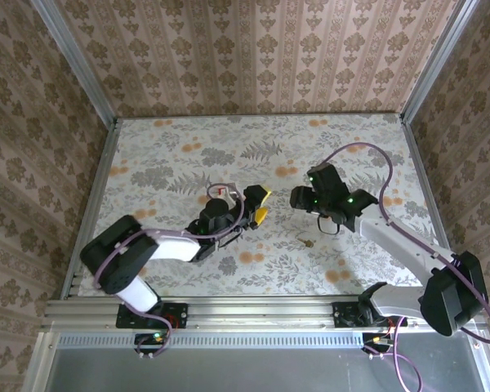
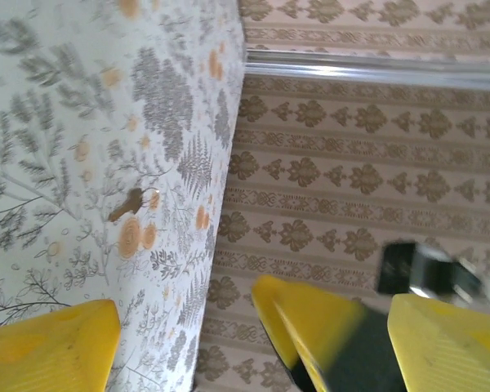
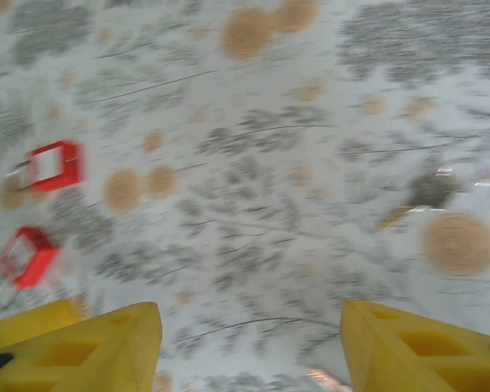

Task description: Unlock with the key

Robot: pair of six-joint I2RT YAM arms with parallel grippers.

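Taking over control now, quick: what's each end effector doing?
Left end effector: open, holding nothing.
Right end effector: open, holding nothing; the key lies on the table.

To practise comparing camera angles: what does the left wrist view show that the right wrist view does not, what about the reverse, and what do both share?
Left wrist view, alone of the two: the patterned wall and a metal rail beyond the table's edge.
Right wrist view, alone of the two: two red shapes on the cloth, blurred.
Both: the floral tablecloth, a pair of yellow fingers standing apart at the bottom, and a small dark object on the cloth, likely the key, though it is too blurred in the right wrist view to be sure.
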